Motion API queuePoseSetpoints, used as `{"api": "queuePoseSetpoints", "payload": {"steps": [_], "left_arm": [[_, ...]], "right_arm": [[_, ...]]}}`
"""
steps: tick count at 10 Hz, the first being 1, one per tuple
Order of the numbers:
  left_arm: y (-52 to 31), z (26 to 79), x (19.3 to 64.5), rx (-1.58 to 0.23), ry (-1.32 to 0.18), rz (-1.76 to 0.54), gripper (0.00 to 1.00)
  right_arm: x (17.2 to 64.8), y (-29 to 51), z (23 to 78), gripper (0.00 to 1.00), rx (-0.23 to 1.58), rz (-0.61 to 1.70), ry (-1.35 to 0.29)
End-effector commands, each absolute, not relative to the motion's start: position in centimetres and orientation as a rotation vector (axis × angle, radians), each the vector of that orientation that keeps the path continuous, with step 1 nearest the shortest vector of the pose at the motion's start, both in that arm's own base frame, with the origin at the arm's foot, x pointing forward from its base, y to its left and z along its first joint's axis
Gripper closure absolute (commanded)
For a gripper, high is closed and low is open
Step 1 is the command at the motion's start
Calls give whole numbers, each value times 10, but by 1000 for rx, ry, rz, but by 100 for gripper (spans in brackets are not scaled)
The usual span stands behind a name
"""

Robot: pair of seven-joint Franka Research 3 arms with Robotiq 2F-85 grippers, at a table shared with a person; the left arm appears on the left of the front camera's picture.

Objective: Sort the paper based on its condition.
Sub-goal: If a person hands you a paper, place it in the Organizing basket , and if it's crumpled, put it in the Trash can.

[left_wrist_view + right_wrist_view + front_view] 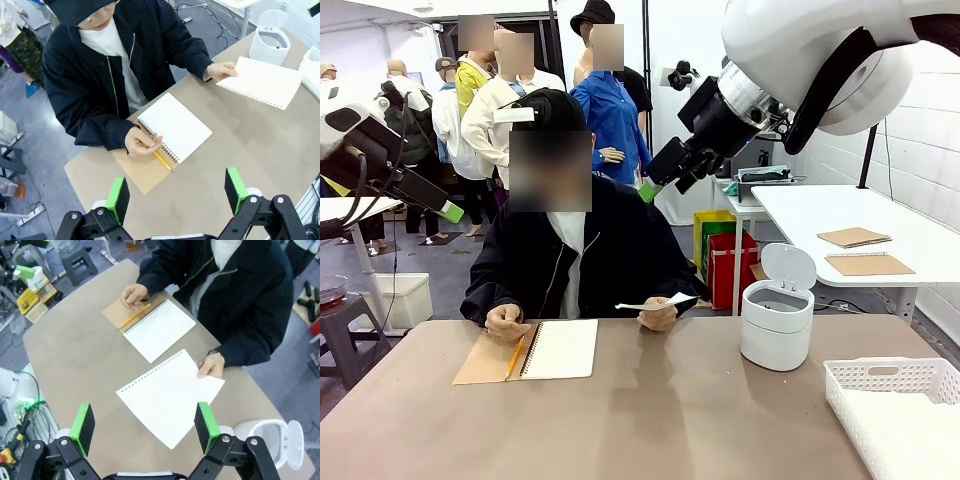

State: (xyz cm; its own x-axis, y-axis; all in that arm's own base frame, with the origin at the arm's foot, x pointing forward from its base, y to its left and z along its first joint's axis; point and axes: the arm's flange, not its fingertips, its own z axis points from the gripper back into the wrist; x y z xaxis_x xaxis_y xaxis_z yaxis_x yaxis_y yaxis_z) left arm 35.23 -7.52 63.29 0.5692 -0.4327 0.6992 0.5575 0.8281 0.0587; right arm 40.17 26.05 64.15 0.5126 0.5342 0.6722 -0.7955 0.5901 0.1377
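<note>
Brown worktop (670,420), rounded corners, person seated at far edge.

Paper (170,395): one loose white sheet, punched holes along one edge, flat and uncreased as far as visible. Held by person's hand (211,366) at one corner, above the worktop near the far edge, right of centre. Seen edge-on from front view (655,303); from left wrist view (260,81), lying between notebook and bin.

Spiral notebook (560,348): open to blank page, brown cover folded out to its left, at far edge left of centre. Yellow pencil (514,357) resting along the spiral. Person's other hand (507,322) resting on the cover's far end.

White lidded bin (777,322): lid raised, standing toward far right corner of worktop. White perforated basket (895,405): at near right corner, pale inside, contents not discernible.

Left gripper (176,196): green pads spread wide, nothing between, raised high over the near-left part of the worktop, looking down on notebook.

Right gripper (144,424): pads likewise spread wide, empty, raised above the sheet and clear of it.
</note>
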Motion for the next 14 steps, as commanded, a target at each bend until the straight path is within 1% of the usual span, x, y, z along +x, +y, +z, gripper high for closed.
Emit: {"api": "queuePoseSetpoints", "payload": {"steps": [1,4,7,9,10,11,12,13,14], "left_arm": [[-74,634,353,-174,-777,-582,0],[-74,634,353,-174,-777,-582,0],[-74,634,353,-174,-777,-582,0],[-74,634,353,-174,-777,-582,0],[-74,634,353,-174,-777,-582,0],[-74,634,353,-174,-777,-582,0],[-74,634,353,-174,-777,-582,0],[-74,634,353,-174,-777,-582,0],[-74,634,353,-174,-777,-582,0]], "right_arm": [[414,252,624,0,484,726,-494],[434,226,594,0,474,540,-334],[448,196,567,0,432,230,-157],[447,188,550,0,401,102,-88],[445,189,546,0,394,108,-111],[441,196,556,0,372,319,-247],[449,179,548,0,394,119,-105],[449,179,548,0,394,119,-105],[446,190,553,0,387,176,-143]]}}
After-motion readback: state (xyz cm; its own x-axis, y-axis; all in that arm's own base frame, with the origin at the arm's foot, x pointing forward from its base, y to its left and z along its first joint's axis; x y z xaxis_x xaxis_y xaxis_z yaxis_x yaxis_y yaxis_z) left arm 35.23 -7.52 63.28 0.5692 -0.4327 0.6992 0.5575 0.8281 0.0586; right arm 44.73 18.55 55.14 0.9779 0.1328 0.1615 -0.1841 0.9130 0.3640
